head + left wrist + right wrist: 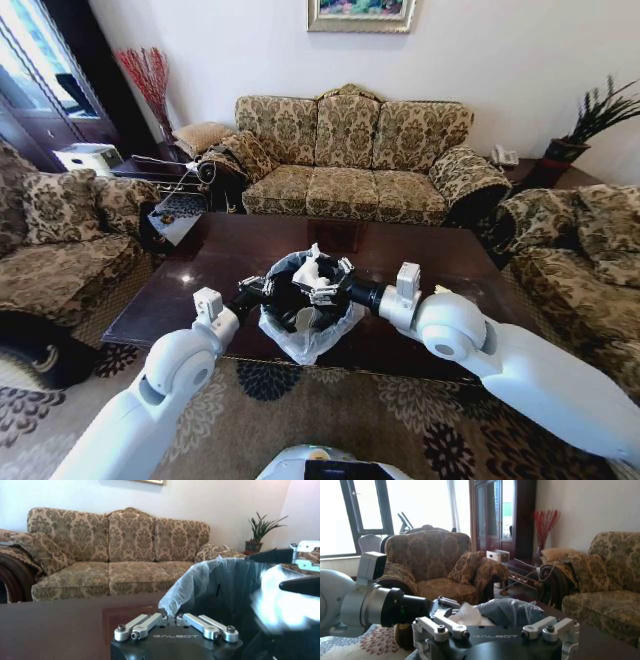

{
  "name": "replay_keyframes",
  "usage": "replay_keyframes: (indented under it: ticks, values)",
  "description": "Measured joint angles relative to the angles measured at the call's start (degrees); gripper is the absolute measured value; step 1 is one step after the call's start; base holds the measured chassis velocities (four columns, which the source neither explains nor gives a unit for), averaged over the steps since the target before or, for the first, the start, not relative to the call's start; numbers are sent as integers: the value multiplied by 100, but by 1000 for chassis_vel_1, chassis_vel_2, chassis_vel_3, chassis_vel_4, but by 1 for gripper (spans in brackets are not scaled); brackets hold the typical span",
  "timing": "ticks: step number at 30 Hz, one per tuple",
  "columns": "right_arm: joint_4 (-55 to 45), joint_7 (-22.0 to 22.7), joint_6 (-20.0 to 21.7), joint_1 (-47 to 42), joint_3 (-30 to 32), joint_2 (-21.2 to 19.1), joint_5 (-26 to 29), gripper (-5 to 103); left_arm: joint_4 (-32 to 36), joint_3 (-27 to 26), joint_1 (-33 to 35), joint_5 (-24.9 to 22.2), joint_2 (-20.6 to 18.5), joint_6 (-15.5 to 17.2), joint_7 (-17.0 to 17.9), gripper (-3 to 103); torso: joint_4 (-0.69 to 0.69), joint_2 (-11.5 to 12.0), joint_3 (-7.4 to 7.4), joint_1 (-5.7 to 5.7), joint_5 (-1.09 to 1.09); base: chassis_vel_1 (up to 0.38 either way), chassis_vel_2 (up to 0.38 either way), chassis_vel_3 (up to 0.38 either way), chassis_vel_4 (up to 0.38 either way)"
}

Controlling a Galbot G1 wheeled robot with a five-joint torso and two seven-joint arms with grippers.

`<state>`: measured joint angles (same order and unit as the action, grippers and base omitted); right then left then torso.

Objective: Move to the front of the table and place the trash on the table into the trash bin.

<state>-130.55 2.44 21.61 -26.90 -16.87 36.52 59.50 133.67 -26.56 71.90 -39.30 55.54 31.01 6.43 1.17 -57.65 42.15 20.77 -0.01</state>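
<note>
glossy dark table (430, 255), black bag-lined trash bin (305, 330), white trash (306, 270) inside

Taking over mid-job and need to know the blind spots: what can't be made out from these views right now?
- Inside of the small round black bin with whitish bag: head view, hidden by both grippers and crumpled white paper.
- Right gripper: fingers in view over the bin; clearly open.
- Left gripper: also clear, shut on the bin's rim.
- Glossy dark brown table: near edge hidden by the arms.

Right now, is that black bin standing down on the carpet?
No: the head view shows the trash bin standing on the dark coffee table, between the two pincers, not on the carpet.
</note>
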Motion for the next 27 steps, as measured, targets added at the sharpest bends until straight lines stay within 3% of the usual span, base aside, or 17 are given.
replay_keyframes:
  ticks: [13,20,24,26,27]
  values:
    - [43,-22,-122,17,66,-6,-274,100,24,-3,41,22,57,-18,-15,3,0,0,0,0,1,0,0,0,0]
    - [59,228,-208,-105,511,20,-235,100,72,-41,117,43,91,-22,-16,3,0,1,0,0,0,0,0,0,0]
    - [248,1146,-416,-516,1049,-209,-226,100,120,-138,180,51,112,-34,-13,3,0,1,-1,-1,0,0,0,0,0]
    - [315,1316,-421,-584,1122,-244,-241,100,132,-151,187,53,117,-39,-10,3,0,1,-1,-1,0,0,0,0,0]
    - [481,1817,-351,-760,1371,-282,-285,100,171,-187,214,61,137,-54,-4,3,-1,1,-1,-1,1,0,0,0,0]
